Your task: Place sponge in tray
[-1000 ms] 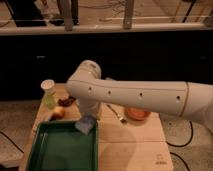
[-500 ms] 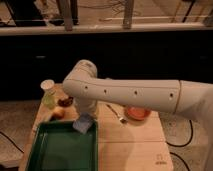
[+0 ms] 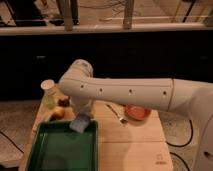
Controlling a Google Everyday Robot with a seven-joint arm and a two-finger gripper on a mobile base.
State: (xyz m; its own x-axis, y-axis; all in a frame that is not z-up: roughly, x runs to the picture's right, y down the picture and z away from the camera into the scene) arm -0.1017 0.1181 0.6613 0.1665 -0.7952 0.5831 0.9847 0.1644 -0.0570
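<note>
Arm (image 3: pixel 130 92) and sponge (image 3: pixel 80 124) shifted slightly left, claw (image 3: pixel 80 118) gripping the sponge over the far rim of the green tray (image 3: pixel 60 150), pale wooden surface (image 3: pixel 130 145), small unreadable mark (image 3: pixel 160 159) near right, orange dish (image 3: pixel 136 112) right.

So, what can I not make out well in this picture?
All in the camera view:
- Pincer, just above the sponge at the tray's far rim: mostly hidden by the arm.
- Whether the sponge rests on the tray or hangs over it: cannot tell.
- Tray's near edge: cut off by the bottom edge.
- Small brown things left of the arm: too small to name.
</note>
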